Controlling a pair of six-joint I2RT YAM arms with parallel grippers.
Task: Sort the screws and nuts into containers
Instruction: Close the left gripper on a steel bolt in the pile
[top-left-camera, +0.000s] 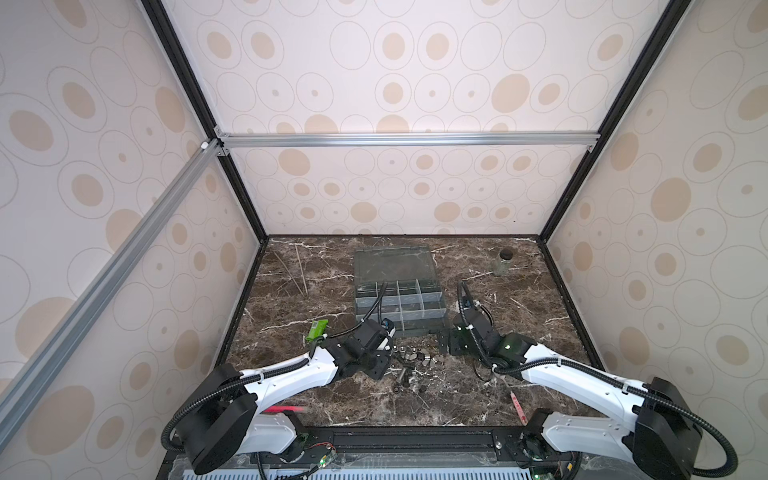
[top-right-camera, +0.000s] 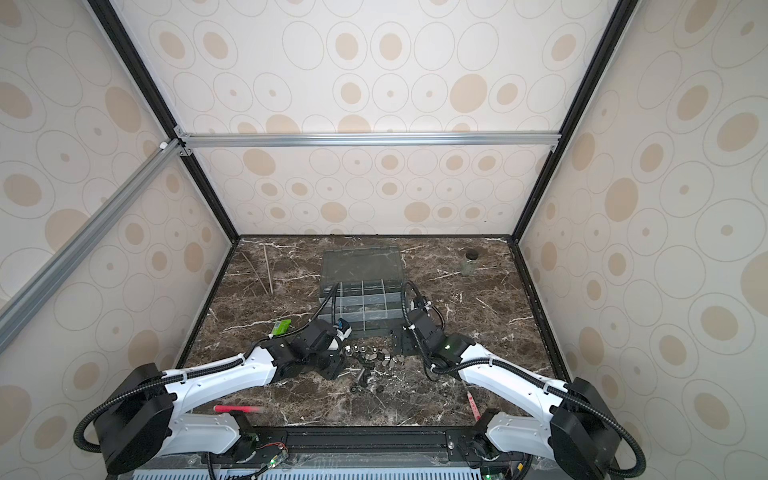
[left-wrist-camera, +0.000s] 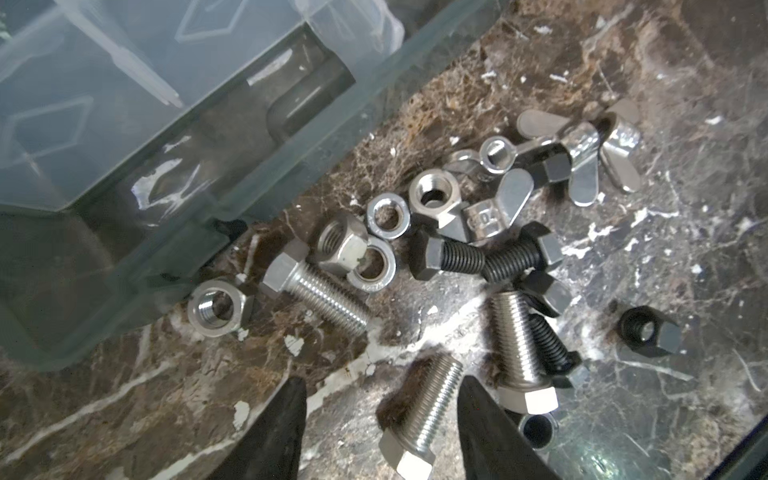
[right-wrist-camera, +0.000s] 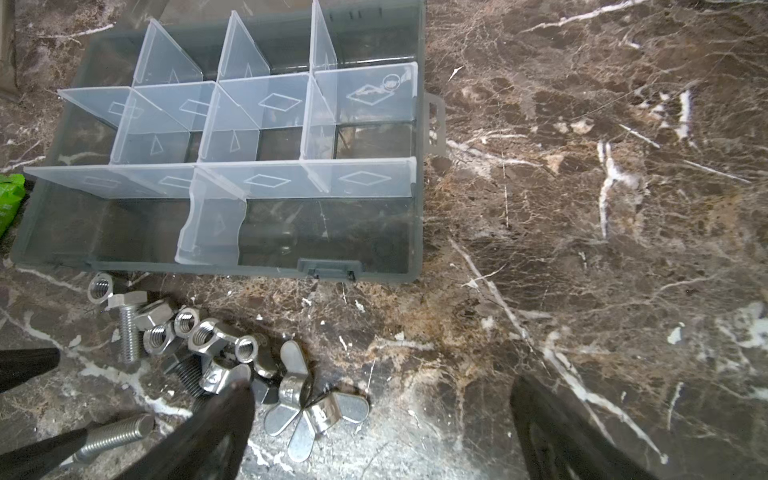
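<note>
Reading the table in a top view as a dial with twelve at the back wall, the organizer box (top-left-camera: 419, 327) is sitting just past centre toward twelve. Its clear lid (top-left-camera: 392, 264) is lying open toward the wall, so the containers (right-wrist-camera: 374, 232) are facing up for parts dropped from above. The loose hardware is lying in one heap at the box's six o'clock, just outside its near wall. None of the compartments that are showing seems to be holding a part (a dark shape behind the near wall is too vague to call).

The left gripper (left-wrist-camera: 382, 384) is working at the heap's nine o'clock edge, low over the marble. Its jaws are standing partway apart, straddling a silver screw (left-wrist-camera: 422, 411) across the threaded shaft. One finger (left-wrist-camera: 482, 415) is lying just beside the threads and the other is apart from them, so the gripper is unclenched and gripping nothing yet. I judge this screw is being chosen because it is lying a little clear of the other screws (left-wrist-camera: 316, 299) and the nuts (left-wrist-camera: 434, 195), leaving room for a finger on each side.

The right gripper (right-wrist-camera: 380, 384) is hovering at the heap's two o'clock, jaws spread wide and empty. One finger is hanging over the wing nuts (right-wrist-camera: 307, 409), probably waiting clear of its partner.
</note>
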